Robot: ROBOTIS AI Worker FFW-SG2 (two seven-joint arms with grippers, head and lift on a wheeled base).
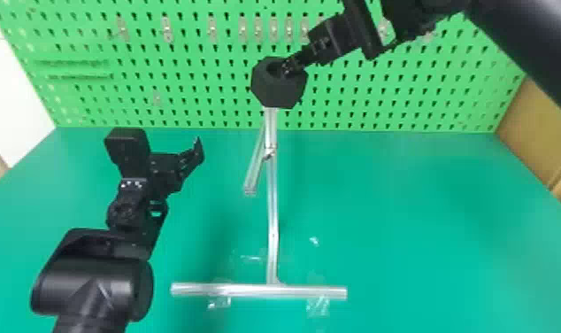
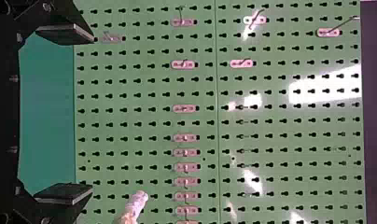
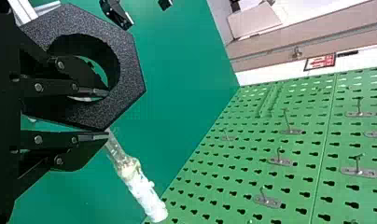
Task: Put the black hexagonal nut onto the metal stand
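Half the job looks done: the right gripper (image 3: pixel 107 114) pinches the black hexagonal nut (image 1: pixel 273 90) near the top of the metal stand (image 1: pixel 272 199) (contact unclear), the left gripper (image 2: pixel 92 115) spread and empty, seating and release remaining.

The black, round-holed nut (image 1: pixel 273 91) is being held tilted near the silver stand (image 1: pixel 273 212), which is rising between the side edges of the desk (image 1: pixel 403 212).
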